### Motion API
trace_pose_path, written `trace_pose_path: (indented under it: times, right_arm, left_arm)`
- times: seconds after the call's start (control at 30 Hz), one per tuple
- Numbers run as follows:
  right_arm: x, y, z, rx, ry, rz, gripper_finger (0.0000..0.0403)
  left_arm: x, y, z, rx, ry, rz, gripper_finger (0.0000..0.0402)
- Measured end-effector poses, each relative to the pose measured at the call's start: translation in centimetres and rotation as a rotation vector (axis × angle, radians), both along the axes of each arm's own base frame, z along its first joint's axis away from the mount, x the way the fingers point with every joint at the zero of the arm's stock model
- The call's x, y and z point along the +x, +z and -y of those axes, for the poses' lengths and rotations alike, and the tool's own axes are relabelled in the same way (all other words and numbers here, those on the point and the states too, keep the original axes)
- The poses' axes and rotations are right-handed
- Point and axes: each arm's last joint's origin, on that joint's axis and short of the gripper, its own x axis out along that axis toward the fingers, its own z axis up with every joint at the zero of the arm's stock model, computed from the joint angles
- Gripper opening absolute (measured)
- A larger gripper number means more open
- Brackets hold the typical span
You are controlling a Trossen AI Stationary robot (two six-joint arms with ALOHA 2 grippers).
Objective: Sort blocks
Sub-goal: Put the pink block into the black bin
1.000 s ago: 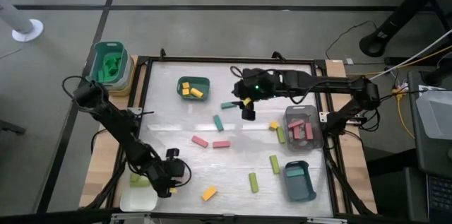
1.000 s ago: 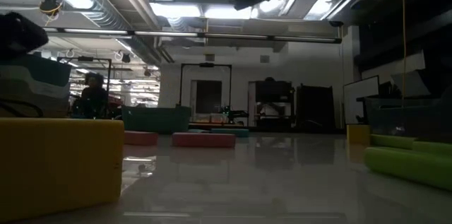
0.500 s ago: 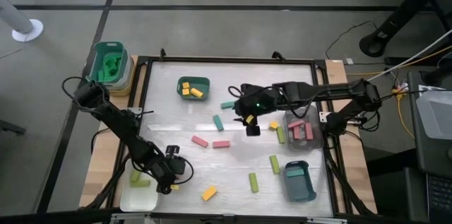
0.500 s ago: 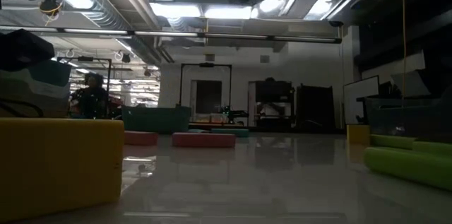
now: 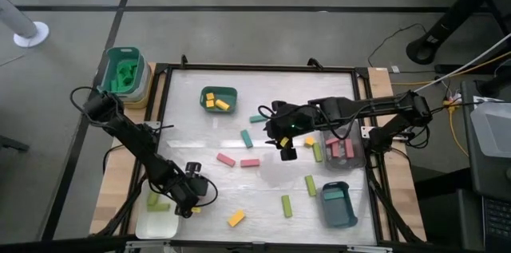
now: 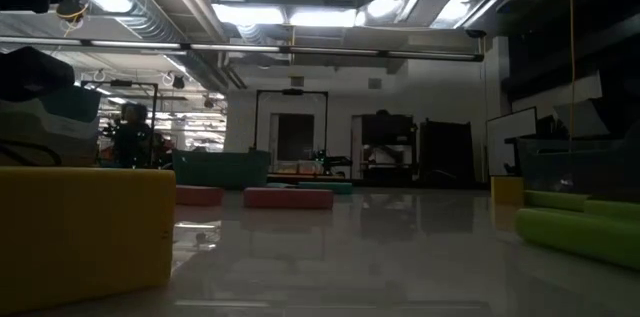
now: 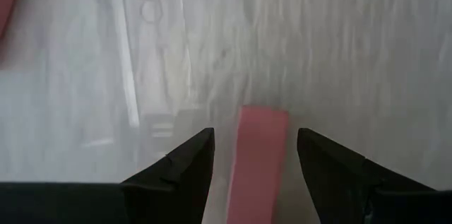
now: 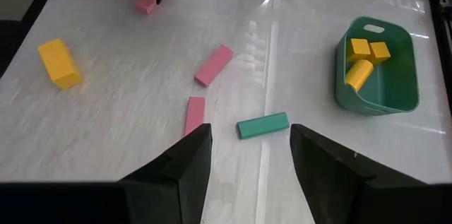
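- Blocks are small matte bars and cubes with square edges, scattered over my glossy white desk (image 5: 200, 137), which throws soft reflections.
- My landmark is the rounded teal tray (image 5: 218, 99) near the desk's far edge; I count three yellow blocks (image 8: 364, 57) in it.
- Toward the desk's middle from that tray lie two pink bars (image 5: 238, 160) and two teal bars (image 5: 247, 138).
- Beyond them, toward the near edge, I count two lime green bars (image 5: 286, 205) and one yellow-orange block (image 5: 236, 218).
- Grey tray (image 5: 343, 143), far across the desk from the teal tray, holds pink bars I cannot count; a lime green bar (image 5: 317, 152) and a yellow cube (image 5: 310, 141) lie just beside it.
- Right gripper (image 5: 287, 152) hovers between the two trays, fingers spread with nothing between them.
- Left gripper (image 7: 256, 159) sits at the near left corner, well away from the teal tray, fingers apart on either side of a pink block (image 7: 256, 155) without closing on it.
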Motion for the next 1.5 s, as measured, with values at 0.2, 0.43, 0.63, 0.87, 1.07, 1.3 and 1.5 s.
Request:
trace_pose_path:
  times: [0.2, 0.43, 0.63, 0.87, 1.07, 1.3, 1.5]
  right_arm:
    - [0.0, 0.0, 0.0, 0.0, 0.0, 0.0, 0.0193]
    - [0.0, 0.0, 0.0, 0.0, 0.0, 0.001, 0.0193]
    - [-0.3, 0.0, 0.0, -0.002, 0.0, -0.02, 0.0193]
    - [-3.0, 1.5, 0.4, -0.05, -0.03, -0.104, 0.0193]
    - [-6.3, 3.4, 0.1, -0.128, -0.058, -0.108, 0.0193]
    - [-10.5, 3.6, -1.5, -0.179, -0.102, -0.049, 0.0193]
    - [-11.9, -1.2, -2.9, -0.147, -0.139, 0.125, 0.0193]
  left_arm:
    - [0.4, -1.8, 0.4, -0.001, -0.013, -0.082, 0.0191]
    - [0.7, -2.5, 0.3, 0.017, 0.0, -0.102, 0.0185]
    - [1.1, -2.1, 0.1, 0.013, 0.016, -0.103, 0.0114]
    - [2.2, -1.0, 0.3, -0.01, 0.037, -0.09, 0.0084]
    - [4.7, 0.1, -0.8, -0.031, 0.133, 0.031, 0.0084]
    - [8.7, 1.0, -4.2, -0.095, 0.209, 0.207, 0.0092]
    - [11.7, 2.1, -7.6, -0.215, 0.116, 0.34, 0.009]
